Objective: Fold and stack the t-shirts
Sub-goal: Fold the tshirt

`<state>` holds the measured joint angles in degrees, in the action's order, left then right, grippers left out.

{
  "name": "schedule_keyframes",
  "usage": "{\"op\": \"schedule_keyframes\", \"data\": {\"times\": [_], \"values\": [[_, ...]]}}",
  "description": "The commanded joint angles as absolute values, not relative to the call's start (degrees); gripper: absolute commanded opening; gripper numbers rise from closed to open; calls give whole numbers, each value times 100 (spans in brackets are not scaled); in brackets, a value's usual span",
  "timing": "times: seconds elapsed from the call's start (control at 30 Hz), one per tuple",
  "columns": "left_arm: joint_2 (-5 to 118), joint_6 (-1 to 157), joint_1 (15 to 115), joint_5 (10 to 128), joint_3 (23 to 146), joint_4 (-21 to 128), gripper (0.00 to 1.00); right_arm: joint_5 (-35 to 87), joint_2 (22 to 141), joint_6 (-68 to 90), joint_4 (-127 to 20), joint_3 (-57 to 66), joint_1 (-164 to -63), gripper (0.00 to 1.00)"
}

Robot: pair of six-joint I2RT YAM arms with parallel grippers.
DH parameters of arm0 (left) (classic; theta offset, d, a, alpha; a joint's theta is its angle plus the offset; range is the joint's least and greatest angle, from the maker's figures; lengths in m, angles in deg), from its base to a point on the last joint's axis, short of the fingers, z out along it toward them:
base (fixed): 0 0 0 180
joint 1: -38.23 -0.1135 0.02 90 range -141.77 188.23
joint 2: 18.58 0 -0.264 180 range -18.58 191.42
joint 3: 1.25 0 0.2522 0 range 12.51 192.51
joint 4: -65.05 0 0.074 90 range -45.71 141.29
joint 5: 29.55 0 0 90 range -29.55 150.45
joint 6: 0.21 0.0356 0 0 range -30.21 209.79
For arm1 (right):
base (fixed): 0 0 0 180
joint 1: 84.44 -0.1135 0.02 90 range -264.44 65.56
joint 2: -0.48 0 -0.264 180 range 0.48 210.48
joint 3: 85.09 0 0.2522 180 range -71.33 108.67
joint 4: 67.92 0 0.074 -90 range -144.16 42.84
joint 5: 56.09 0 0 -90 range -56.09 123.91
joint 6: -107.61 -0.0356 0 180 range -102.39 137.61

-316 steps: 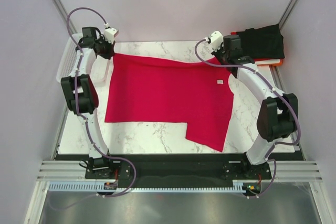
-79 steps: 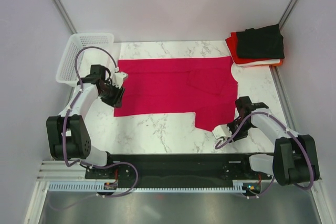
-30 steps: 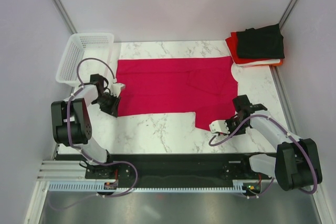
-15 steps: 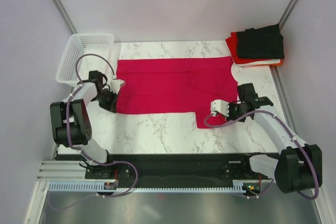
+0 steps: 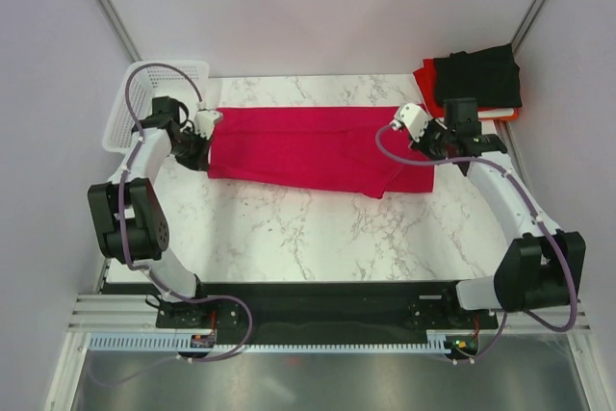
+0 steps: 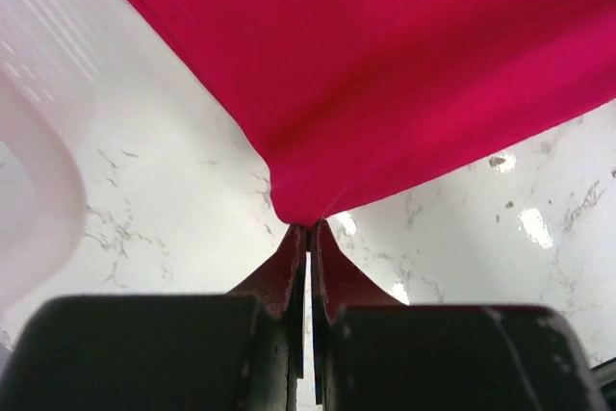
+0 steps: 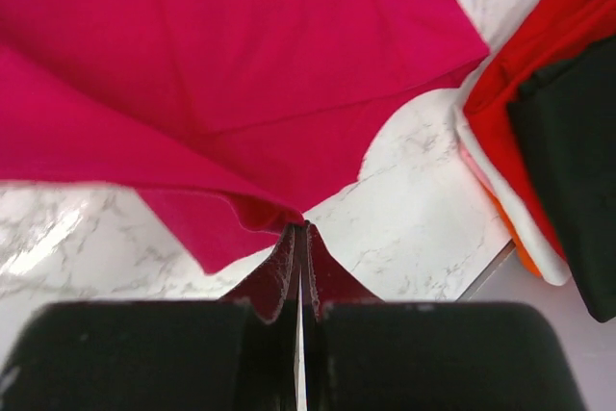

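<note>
Overhead, the crimson t-shirt (image 5: pixel 303 146) lies as a long band across the far half of the surface (image 5: pixel 318 233), doubled over lengthwise. The left claw (image 5: pixel 197 135) sits at the band's left end, near the basket (image 5: pixel 120 117) in the far left corner. The right claw (image 5: pixel 433 141) sits at its right end, just beside the stack of folded t-shirts (image 5: pixel 476 79) in the far right corner, black on top with orange-red and white edges showing beneath.

Next, the left wrist view: the left claw (image 6: pixel 308 230) is pinched nearly closed on a corner of the crimson t-shirt (image 6: pixel 385 74), the cloth fanning out from the fingertips over the marble. A blurred white shape at the left edge is probably the basket.

Lastly, the right wrist view: the right claw (image 7: pixel 300 228) is likewise closed tight on a doubled edge of the crimson t-shirt (image 7: pixel 241 45), with layered folds spreading away from it. The stack of folded t-shirts (image 7: pixel 568 141) lies close by on the right.

By my reading, at least four shirts are finished and stacked, and this one is only at its first lengthwise fold. Letting go, folding it crosswise into a rectangle and setting it on the stack are not yet done.
</note>
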<state>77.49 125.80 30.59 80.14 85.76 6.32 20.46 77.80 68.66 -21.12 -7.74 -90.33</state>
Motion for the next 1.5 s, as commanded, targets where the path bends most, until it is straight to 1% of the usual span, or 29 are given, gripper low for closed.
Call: {"op": "schedule_keyframes", "data": {"times": [0.0,0.1,0.27,0.43,0.63,0.73,1.03,1.07,1.1,1.13,1.17,1.27,1.37,1.47], "values": [[8029,12583,3058,8163,9168,550,2,2126,8342,6121,-2770,-112,-8928,0],[8389,12495,3067,8207,9546,471,2,2161,8826,5822,-3024,398,-8849,0],[9126,12442,3180,8243,10539,190,2,2222,9434,5463,-3429,1162,-8813,0],[9795,12399,3330,8173,11531,-4,2,2292,10304,5075,-3491,2128,-8805,0],[10665,12267,3339,8005,12675,-276,2,2468,11051,5030,-3500,2841,-8805,0],[10929,12266,3330,7900,12949,-338,2,2512,11324,5092,-3500,3017,-8805,0],[11211,12188,3322,7759,13142,-329,2,2591,11992,4995,-3597,3457,-8805,0],[11237,12187,3339,7724,13169,-338,5,2618,12027,5004,-3588,3484,-8805,0],[11237,12153,3330,7681,13212,-338,17,2713,12071,4995,-3588,3510,-8813,0],[11220,12135,3339,7671,13230,-329,21,2784,12072,4995,-3588,3528,-8813,2],[11185,12108,3330,7654,13239,-329,23,2846,12045,4969,-3605,3519,-8813,15],[10887,11933,3330,7706,13257,-277,33,3057,11687,4758,-3702,3423,-8813,42],[10535,11906,3400,7838,13160,-207,35,2733,11387,4810,-3641,3046,-8813,46],[10438,11941,3506,7882,13002,-180,35,2224,11079,4968,-3422,2484,-8805,46]]}}
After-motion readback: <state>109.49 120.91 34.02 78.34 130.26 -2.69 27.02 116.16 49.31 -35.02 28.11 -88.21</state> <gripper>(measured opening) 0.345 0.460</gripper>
